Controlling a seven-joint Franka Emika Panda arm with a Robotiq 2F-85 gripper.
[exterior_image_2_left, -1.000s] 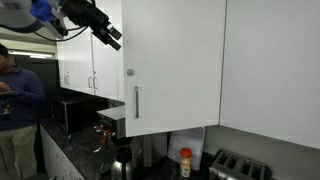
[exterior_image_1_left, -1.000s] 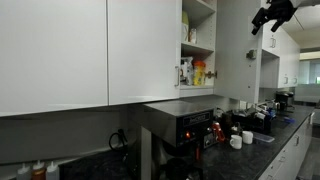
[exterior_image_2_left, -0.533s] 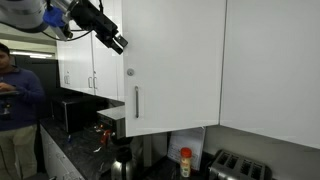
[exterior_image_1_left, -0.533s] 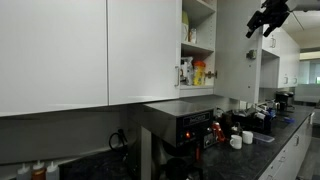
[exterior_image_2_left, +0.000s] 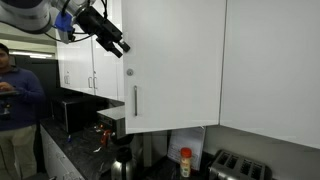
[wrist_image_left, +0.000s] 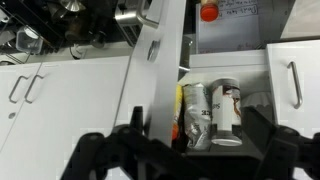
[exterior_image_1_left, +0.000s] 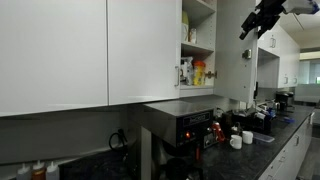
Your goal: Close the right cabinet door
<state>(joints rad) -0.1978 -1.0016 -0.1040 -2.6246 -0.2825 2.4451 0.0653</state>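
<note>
A: Where's the right cabinet door [exterior_image_2_left: 175, 65]?
B: Open, swung out from the cabinet. One exterior view shows its outer face and the bar handle [exterior_image_2_left: 136, 101] at the lower corner. In the other exterior view the grey panel beside the open shelves [exterior_image_1_left: 198, 45] looks like its inner face [exterior_image_1_left: 235, 50]; no handle is visible there.
A: Wrist view?
B: It sees the door edge-on [wrist_image_left: 160, 60], with the cabinet interior next to it. One exterior view also looks into the shelf.
A: Counts?
B: Wrist view: a silver bag and a can side by side [wrist_image_left: 196, 112] [wrist_image_left: 228, 105], and three handles on neighbouring doors, two together [wrist_image_left: 25, 86] and one alone [wrist_image_left: 293, 85]. An exterior view shows one yellow bottle [exterior_image_1_left: 200, 72] in the cabinet and two white cups [exterior_image_1_left: 237, 141] on the counter. The other side has one person [exterior_image_2_left: 15, 90] and one toaster [exterior_image_2_left: 240, 168].
A: Arm pose?
B: The arm [exterior_image_2_left: 25, 14] comes in high from the frame corner in both exterior views, wrist angled down. The gripper [exterior_image_2_left: 120, 47] is up at the door's free edge, well above the handle [exterior_image_1_left: 246, 30].
A: Contact?
B: Can't tell.
A: Gripper state?
B: In the wrist view [wrist_image_left: 180, 150] the fingers [wrist_image_left: 95, 155] are spread wide, with the door's edge between them.
</note>
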